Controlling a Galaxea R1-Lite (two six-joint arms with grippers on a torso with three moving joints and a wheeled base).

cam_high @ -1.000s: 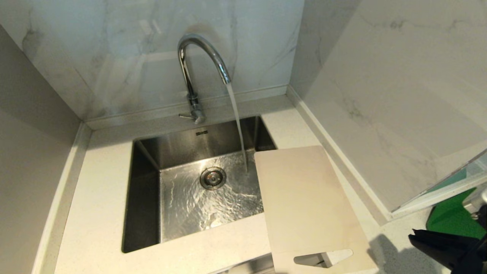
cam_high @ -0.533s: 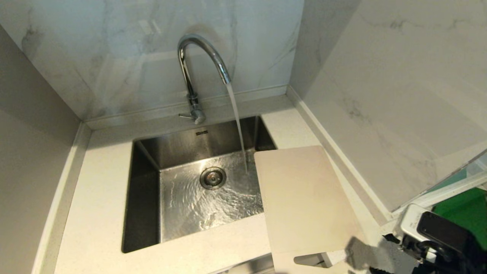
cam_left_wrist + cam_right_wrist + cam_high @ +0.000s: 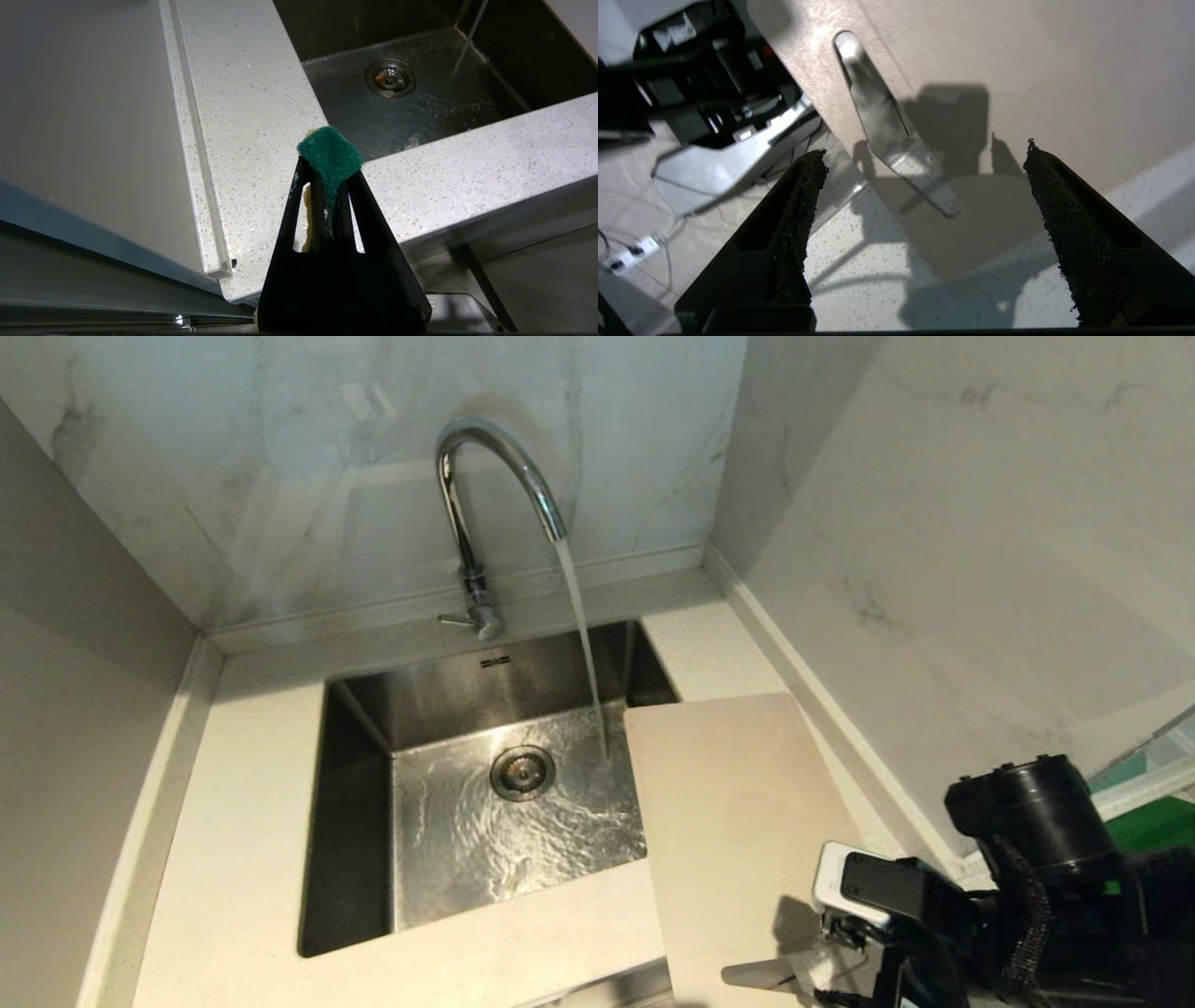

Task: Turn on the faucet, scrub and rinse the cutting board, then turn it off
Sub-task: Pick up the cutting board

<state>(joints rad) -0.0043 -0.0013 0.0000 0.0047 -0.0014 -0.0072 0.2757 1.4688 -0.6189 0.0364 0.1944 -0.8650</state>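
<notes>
1. The faucet (image 3: 485,523) stands at twelve o'clock behind the sink (image 3: 355,859), its arched spout leaning toward one o'clock. Water (image 3: 581,635) runs from it in a thin stream and lands on the sink floor just to the three o'clock side of the drain (image 3: 522,772).
2. The small lever (image 3: 457,621) sticks out from the faucet's base toward nine o'clock.
3. The cutting board (image 3: 738,821) lies flat on the counter (image 3: 233,859) at about four o'clock from the drain. Its left long edge overhangs the sink's right side, and its near end reaches past the counter's front edge.
4. The handle slot (image 3: 892,126) is at the board's near end, toward six o'clock, and part of it hangs over open floor.
5. The right pincer (image 3: 920,210) hovers just above that near end of the board, its two black fingers (image 3: 1057,233) spread wide with nothing between them. The slot lies between the fingers as the wrist camera sees it, and the pincer's shadow falls on the board.
6. From the head camera the right arm (image 3: 1027,859) crowds in at five o'clock, covering the board's near right corner.
7. The left pincer (image 3: 329,186) hangs off the counter's front edge near the sink's left corner, around seven o'clock, clamped on a green scrub pad (image 3: 331,156). A yellowish layer shows behind the green.
</notes>
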